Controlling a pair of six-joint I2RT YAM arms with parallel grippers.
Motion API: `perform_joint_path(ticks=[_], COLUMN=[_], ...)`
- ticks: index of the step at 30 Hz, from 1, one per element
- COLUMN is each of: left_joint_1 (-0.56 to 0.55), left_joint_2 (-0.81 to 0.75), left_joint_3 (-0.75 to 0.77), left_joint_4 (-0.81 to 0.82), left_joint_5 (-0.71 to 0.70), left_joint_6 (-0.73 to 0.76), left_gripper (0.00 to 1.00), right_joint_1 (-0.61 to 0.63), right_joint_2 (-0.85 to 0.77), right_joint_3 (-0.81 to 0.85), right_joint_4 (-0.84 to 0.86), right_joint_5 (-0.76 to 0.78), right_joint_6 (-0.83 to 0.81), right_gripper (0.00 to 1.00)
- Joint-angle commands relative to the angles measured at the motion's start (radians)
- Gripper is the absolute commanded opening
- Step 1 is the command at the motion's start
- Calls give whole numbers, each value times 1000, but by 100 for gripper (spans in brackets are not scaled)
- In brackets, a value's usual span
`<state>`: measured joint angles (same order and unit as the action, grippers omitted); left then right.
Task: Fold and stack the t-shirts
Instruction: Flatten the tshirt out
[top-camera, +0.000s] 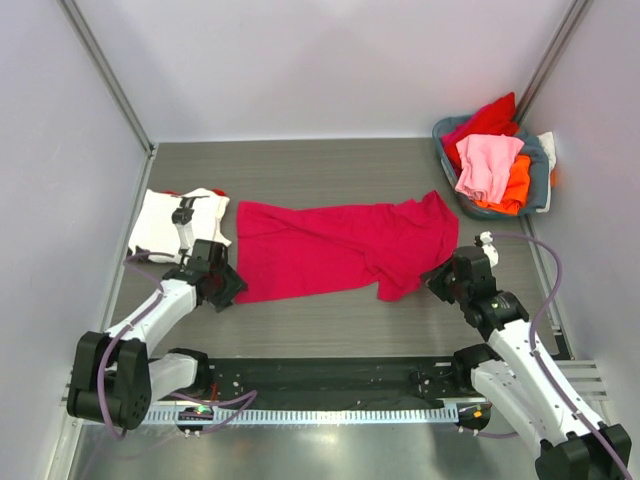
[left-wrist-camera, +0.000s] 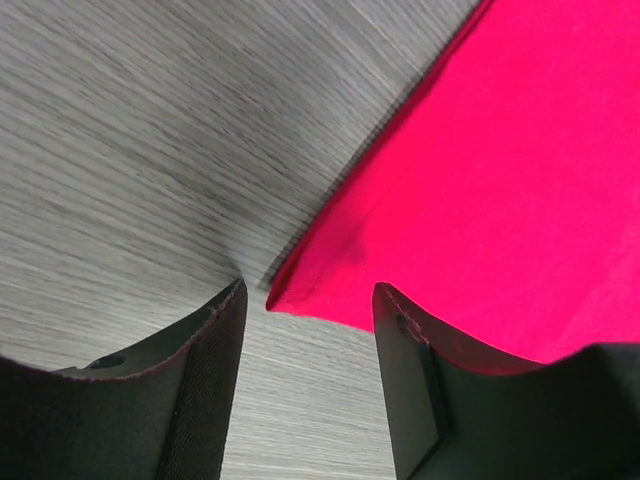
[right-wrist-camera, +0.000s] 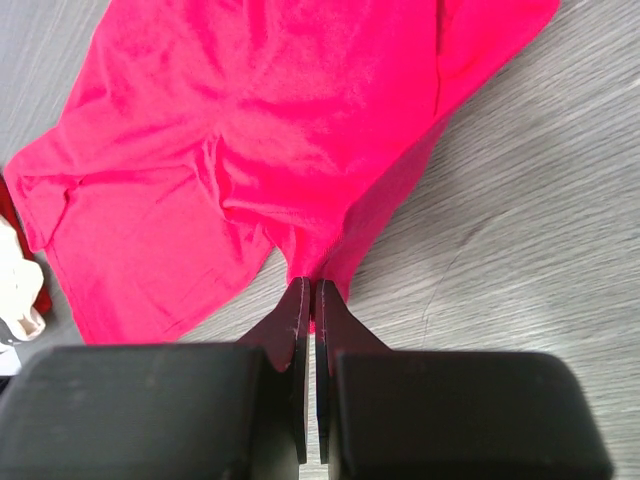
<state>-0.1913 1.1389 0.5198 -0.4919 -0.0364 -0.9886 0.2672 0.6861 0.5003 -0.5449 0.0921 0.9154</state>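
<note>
Evidently, for folding, the right gripper (right-wrist-camera: 308, 287) is pinching the crimson shirt (top-camera: 330, 250) while the left gripper (left-wrist-camera: 310, 300), gaping, is straddling its corner.

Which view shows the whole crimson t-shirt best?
Top external: the crimson t-shirt lies spread across the table, seen almost whole. Left wrist shows only one corner, inside the open left claw. Right wrist shows a large part, cropped, with the right claw shut on its edge.
</note>
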Motion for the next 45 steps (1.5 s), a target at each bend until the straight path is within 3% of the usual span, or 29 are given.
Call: perform_joint_path(ticks=[1, 5, 8, 9, 15, 19, 23, 26, 30, 33, 37, 40, 45], left_joint_1=[-20, -30, -30, -30, -30, -27, -8, 10, 99, 183, 289, 311, 309], left_joint_2=[15, 41, 68, 77, 39, 18, 30, 73, 139, 144, 104, 38, -102], left_joint_3=[-14, -32, -29, -24, 51, 191, 310, 431, 669, 886, 1173, 1287, 1321], left_joint_4=[55, 90, 121, 122, 40, -78, -122, -154, -249, -348, -491, -548, -522], left_joint_5=[-17, -13, 4, 9, 1, -57, 1, 33, 145, 205, 243, 254, 289], left_joint_6=[-10, -19, -9, 5, 39, 89, 100, 94, 111, 123, 140, 124, 28], left_gripper=[55, 42, 19, 0, 0, 0, 0, 0, 0, 0, 0, 1, 1], right_joint_1=[4, 4, 4, 4, 4, 4, 4, 1, -10, -11, -11, -11, -11], right_joint_2=[-43, -66, -76, -83, -112, -105, -2, 90, 274, 302, 250, 193, 37], right_joint_3=[-20, -32, -36, -34, 1, 49, 144, 297, 683, 922, 1116, 1196, 1225], right_joint_4=[26, 25, 23, 19, -4, -20, 2, 31, 14, -10, -9, -6, 23], right_joint_5=[20, 20, 18, 18, 76, 188, 288, 336, 313, 308, 325, 345, 321], right_joint_6=[2, 4, 0, -3, -26, -10, -16, -52, -177, -225, -346, -410, -432], right_gripper=[1, 1, 1, 1, 1, 1, 1, 1, 1, 1, 1, 1, 1])
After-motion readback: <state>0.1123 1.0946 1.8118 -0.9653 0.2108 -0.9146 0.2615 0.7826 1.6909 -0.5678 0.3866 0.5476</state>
